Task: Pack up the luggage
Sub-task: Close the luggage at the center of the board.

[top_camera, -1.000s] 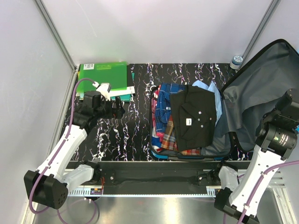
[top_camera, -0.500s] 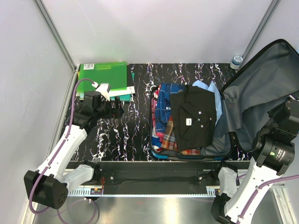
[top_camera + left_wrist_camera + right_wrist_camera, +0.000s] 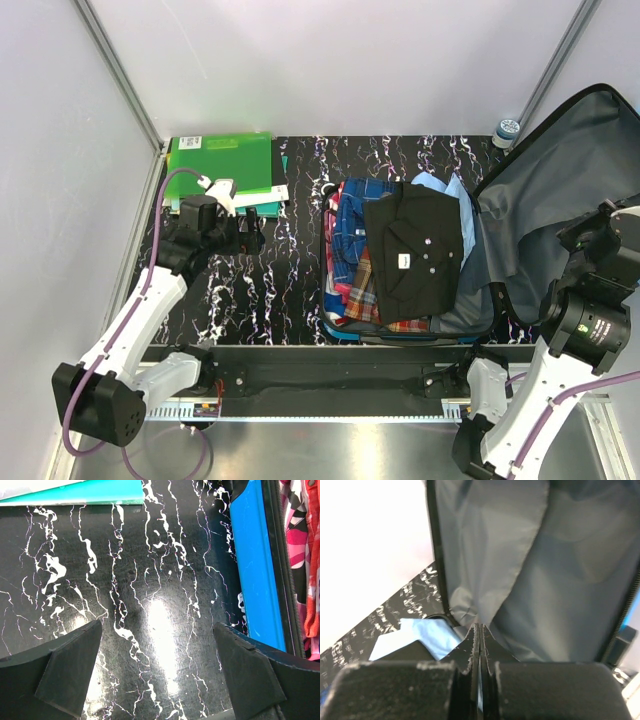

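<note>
The luggage [image 3: 400,337] lies open on the black marbled table, its blue shell [image 3: 255,570] showing in the left wrist view. Plaid clothes [image 3: 352,270], a black shirt [image 3: 415,250] and a light-blue shirt [image 3: 440,187] fill its base. The lid stands open to the right, its grey lining [image 3: 560,190] sagging. My left gripper [image 3: 252,232] [image 3: 156,627] hovers open over bare table left of the case. My right gripper [image 3: 585,235] [image 3: 480,627] is shut, tips together just in front of the lining [image 3: 530,555], with nothing visibly between them.
Green folders [image 3: 222,165] [image 3: 75,492] lie at the table's far left corner, just behind my left gripper. A small round roll [image 3: 508,128] sits at the far right by a metal frame post. White walls close in the table.
My right arm has shifted only slightly, staying by the lid, still shut. The left arm and the clothes have not moved.
</note>
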Action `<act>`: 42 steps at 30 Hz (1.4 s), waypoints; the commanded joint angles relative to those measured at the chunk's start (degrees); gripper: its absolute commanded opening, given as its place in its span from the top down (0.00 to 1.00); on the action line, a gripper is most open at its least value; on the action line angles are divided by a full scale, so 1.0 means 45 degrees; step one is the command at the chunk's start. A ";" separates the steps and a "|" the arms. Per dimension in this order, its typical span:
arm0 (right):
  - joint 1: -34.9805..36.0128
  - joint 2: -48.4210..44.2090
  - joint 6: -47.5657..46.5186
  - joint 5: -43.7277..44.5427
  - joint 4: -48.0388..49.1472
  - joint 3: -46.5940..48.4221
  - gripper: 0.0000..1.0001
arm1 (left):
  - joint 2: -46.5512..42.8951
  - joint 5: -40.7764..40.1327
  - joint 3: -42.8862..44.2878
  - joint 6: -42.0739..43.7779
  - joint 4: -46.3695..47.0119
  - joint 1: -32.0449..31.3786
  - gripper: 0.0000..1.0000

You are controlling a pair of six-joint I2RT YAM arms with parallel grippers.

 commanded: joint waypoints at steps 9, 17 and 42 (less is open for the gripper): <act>0.0054 0.0230 0.0488 -0.2376 0.0528 -0.0346 1.00 | 0.0062 -0.0012 0.0282 0.0104 0.0387 -0.0016 0.01; 0.0073 -0.0179 -0.0272 0.0934 0.0099 -0.0482 1.00 | 0.0140 -0.0031 0.0223 0.0123 0.0387 -0.0016 0.01; 0.0073 0.1694 -0.1113 0.5394 -0.0565 0.0200 0.00 | 0.0180 -0.0324 0.0145 0.0221 0.1070 -0.0016 0.01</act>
